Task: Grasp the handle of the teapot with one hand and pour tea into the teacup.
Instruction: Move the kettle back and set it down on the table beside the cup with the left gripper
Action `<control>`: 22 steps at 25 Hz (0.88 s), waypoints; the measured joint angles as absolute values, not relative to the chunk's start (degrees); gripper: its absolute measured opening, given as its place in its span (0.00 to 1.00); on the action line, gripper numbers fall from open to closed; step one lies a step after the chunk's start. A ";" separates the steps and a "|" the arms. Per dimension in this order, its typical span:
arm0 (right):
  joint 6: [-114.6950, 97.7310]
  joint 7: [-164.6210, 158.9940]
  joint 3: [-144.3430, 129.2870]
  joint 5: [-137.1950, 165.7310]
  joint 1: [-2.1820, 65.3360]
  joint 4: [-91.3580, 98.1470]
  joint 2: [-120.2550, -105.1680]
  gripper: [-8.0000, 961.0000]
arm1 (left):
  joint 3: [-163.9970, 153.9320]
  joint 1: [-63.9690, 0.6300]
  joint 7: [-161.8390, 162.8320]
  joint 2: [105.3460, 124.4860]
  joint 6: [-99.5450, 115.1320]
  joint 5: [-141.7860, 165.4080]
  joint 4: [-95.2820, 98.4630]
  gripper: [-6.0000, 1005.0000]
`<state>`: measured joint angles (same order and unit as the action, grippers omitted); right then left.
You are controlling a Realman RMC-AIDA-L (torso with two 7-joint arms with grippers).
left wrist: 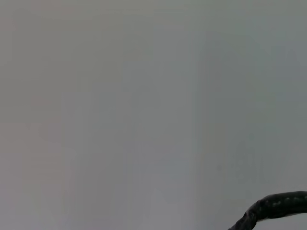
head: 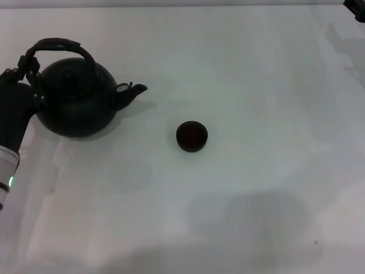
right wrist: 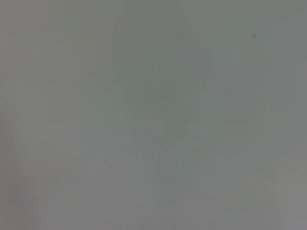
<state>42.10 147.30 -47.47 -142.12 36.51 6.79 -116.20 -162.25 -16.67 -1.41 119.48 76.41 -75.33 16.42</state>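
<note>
We note our left gripper [head: 29,67] at the wrapped dark handle [head: 60,44] of the round matte-black teapot [head: 77,103], jaw state unclear; small dark teacup [head: 192,136] sits beyond its spout on the white counter [head: 256,200], so a loose hold risks swinging, spilling tea.

soft, even overhead light washes the white tabletop [head: 256,68] bright in the head view, with faint grey shadows near the bottom edge and a soft one beside the teapot [head: 77,105]. the black objects lose surface detail. both wrist views are dull grey and slightly hazy, featureless but for the dark teapot handle in the left one's lower right corner.
</note>
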 joint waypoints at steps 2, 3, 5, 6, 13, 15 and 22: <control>42.10 147.31 -47.41 -142.12 36.49 6.76 -116.19 0.88 | -162.48 -16.63 -1.26 119.47 76.06 -75.33 16.28 0.10; 42.10 147.31 -47.41 -142.12 36.49 6.76 -116.19 0.88 | -162.57 -16.63 -0.96 119.46 75.83 -75.33 16.20 0.10; 42.10 147.30 -47.39 -142.12 36.48 6.76 -116.16 0.88 | -162.49 -16.62 0.20 119.45 75.20 -75.32 16.16 0.10; 42.10 147.31 -47.38 -142.12 36.48 6.76 -116.15 0.88 | -162.31 -16.61 1.12 119.41 74.81 -75.33 16.11 0.10; 42.10 147.30 -47.37 -142.12 36.38 6.76 -116.11 0.88 | -162.25 -16.79 1.59 119.36 74.49 -75.32 16.07 0.13; 42.10 147.31 -47.36 -142.12 36.37 6.78 -116.10 0.88 | -162.25 -17.16 1.61 119.35 73.80 -75.27 16.07 0.13; 42.10 147.31 -46.85 -142.12 36.38 6.78 -116.10 0.88 | -162.16 -17.37 1.65 119.28 73.41 -75.27 16.09 0.16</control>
<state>42.10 147.31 -46.85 -142.12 36.38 6.78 -116.10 -162.16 -17.37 1.65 119.28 73.41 -75.27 16.09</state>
